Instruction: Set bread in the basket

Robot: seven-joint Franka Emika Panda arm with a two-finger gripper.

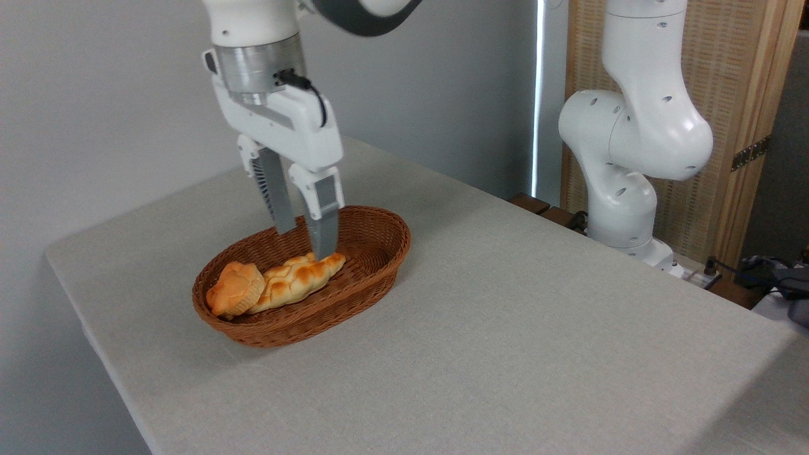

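The bread (235, 289), a small orange-golden bun with a lumpy top, lies inside the left end of the reddish-brown wicker basket (373, 265). A longer, paler braided loaf (300, 278) rests beside it in the basket's middle. My gripper (305, 243) hangs pointing down. Its fingers stand a little apart with nothing between them, so it is open. How high the near fingertip (323, 249) is, and whether it touches the braided loaf, is unclear.
The basket sits on a grey cloth-covered table (505, 328), near its left side. The arm's white base (632, 189) stands at the back right beyond the table edge. A wooden screen and cables are at the far right.
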